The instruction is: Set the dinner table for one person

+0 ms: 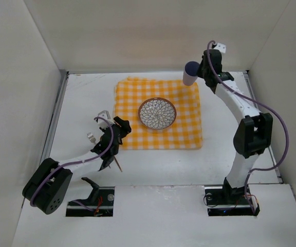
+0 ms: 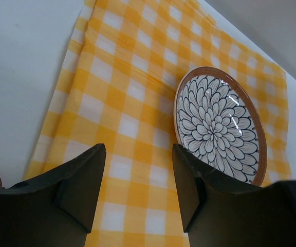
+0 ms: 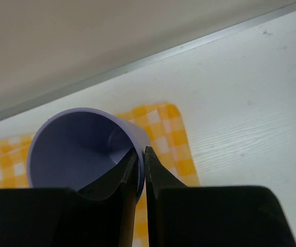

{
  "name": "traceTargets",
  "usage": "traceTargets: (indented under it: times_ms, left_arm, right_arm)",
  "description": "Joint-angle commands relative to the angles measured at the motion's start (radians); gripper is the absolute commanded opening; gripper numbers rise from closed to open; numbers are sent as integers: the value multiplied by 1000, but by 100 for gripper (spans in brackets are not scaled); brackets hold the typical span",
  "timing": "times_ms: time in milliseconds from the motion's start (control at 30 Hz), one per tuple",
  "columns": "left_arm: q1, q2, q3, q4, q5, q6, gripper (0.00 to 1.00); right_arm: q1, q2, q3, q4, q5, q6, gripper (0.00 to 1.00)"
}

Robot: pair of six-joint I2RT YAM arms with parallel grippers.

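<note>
The white dinner table (image 1: 86, 98) bears a yellow-and-white checkered cloth (image 1: 158, 114) with a flower-patterned plate (image 1: 158, 113) at its middle. My right gripper (image 1: 199, 72) is shut on the rim of a purple cup (image 1: 191, 72), one finger inside and one outside, and holds it over the cloth's far right corner. The cup (image 3: 81, 149) shows in the right wrist view at that gripper (image 3: 140, 154). My left gripper (image 1: 121, 124) is open and empty over the cloth's left edge. In the left wrist view it (image 2: 137, 154) frames bare cloth (image 2: 122, 103), with the plate (image 2: 219, 128) to the right.
A silver fork (image 1: 91, 137) lies on the table left of the cloth, partly under my left arm. A thin brown-handled utensil (image 1: 118, 163) sticks out near the left arm. Metal rails (image 1: 57, 113) line the table's sides, and white walls enclose it.
</note>
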Motion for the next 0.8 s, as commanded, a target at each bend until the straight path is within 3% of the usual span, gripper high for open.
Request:
traceTargets:
  times_ms: [0,500,767]
  left_arm:
    - [2,7,31,55,-7,-13,52]
    - [11,5,29,52,2,-23,52]
    - [13,15,32,53,0,-24,52]
  right_arm:
    - [13,83,92,-45,-19,-25,15]
    - [34,289,229,-133,-16,-57,16]
    - [23,298,236,-125,-21,-58,37]
